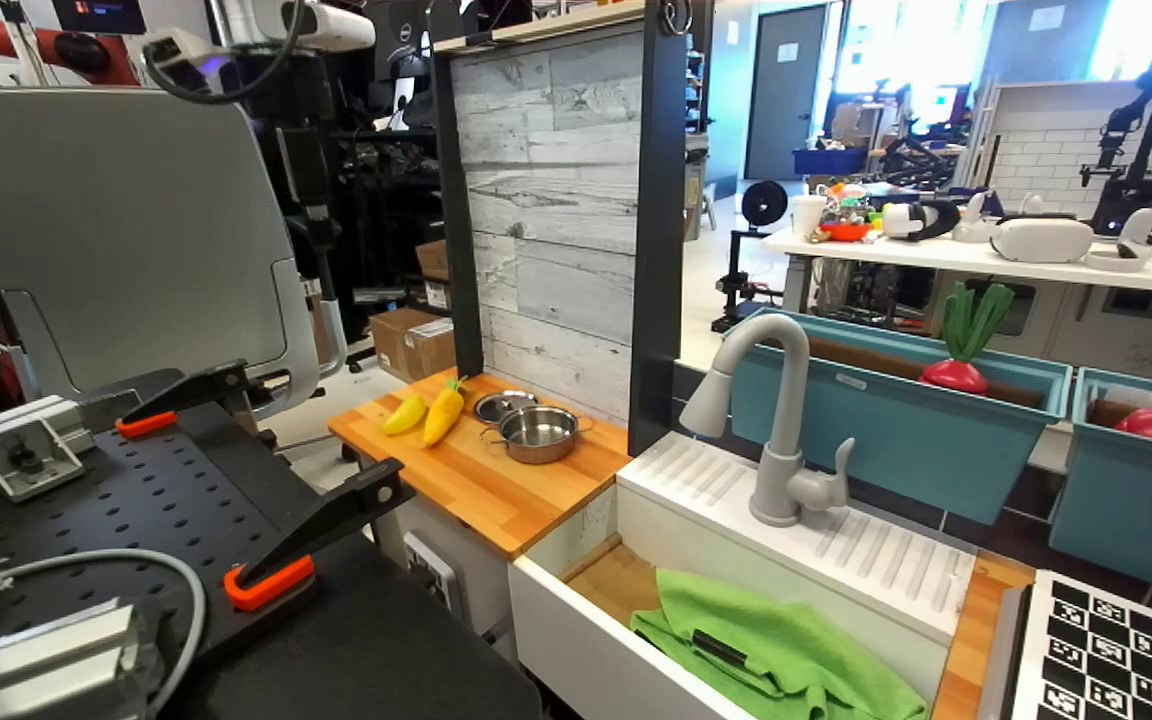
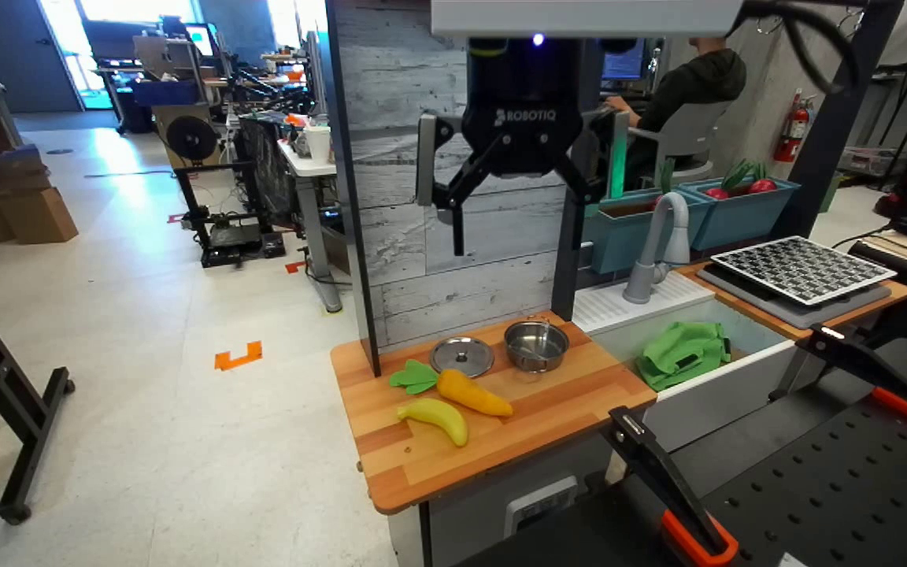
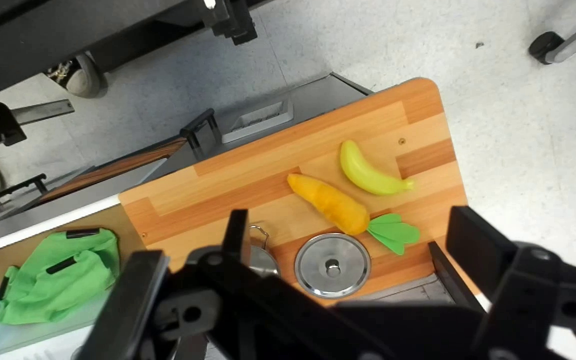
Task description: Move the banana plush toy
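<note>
- Wrist view and an exterior view both show the gripper (image 2: 517,249) with its fingers spread wide; it hangs above the desk (image 2: 579,394), apart from everything on it.
- Yellow and curved, the banana (image 3: 368,176) lies on the desk near a rounded corner, just beside the carrot (image 3: 335,206) but apart from it.
- The carrot, orange with green leaves, lies between the banana and the lid (image 3: 333,266).
- The lid rests flat, knob up, just beside the pot (image 2: 536,346), which the gripper partly hides in the wrist view.
- Behind them, a panel (image 2: 390,236) of pale planks stands at the desk's edge.
- Next to the desk, the sink (image 2: 709,409) holds a crumpled green cloth (image 2: 682,356); a grey faucet (image 1: 788,420) stands at its back.
- Farther back, in both exterior views, teal planters (image 1: 876,425) hold red radishes (image 1: 954,377).
- In an exterior view, a person (image 2: 701,79) sits in the background.
</note>
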You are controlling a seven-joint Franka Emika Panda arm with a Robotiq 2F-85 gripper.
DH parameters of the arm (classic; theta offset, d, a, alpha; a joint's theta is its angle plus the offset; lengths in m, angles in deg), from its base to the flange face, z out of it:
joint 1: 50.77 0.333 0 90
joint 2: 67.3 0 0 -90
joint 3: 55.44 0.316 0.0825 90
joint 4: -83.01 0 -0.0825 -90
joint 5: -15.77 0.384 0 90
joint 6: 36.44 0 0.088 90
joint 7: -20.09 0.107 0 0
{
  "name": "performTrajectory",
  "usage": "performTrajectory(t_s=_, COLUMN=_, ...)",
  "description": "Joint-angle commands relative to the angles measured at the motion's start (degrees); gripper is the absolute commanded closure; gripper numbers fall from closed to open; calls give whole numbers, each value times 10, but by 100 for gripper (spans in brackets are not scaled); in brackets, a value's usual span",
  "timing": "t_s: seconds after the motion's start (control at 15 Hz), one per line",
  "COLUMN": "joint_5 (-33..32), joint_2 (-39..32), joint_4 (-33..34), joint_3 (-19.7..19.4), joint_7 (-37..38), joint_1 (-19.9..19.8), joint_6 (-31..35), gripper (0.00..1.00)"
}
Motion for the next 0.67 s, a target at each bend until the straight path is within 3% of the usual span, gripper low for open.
performTrajectory(t_s=0.0, joint_5=-30, joint_2=-77, joint_4=50, joint_3=-45, joint_7=31, joint_1=42, joint_6=35, gripper=0)
performTrajectory(t_s=0.6, joint_5=-7, joint_2=-253, joint_4=170, joint_3=-111, joint_7=21, joint_1=111, joint_6=63, gripper=0)
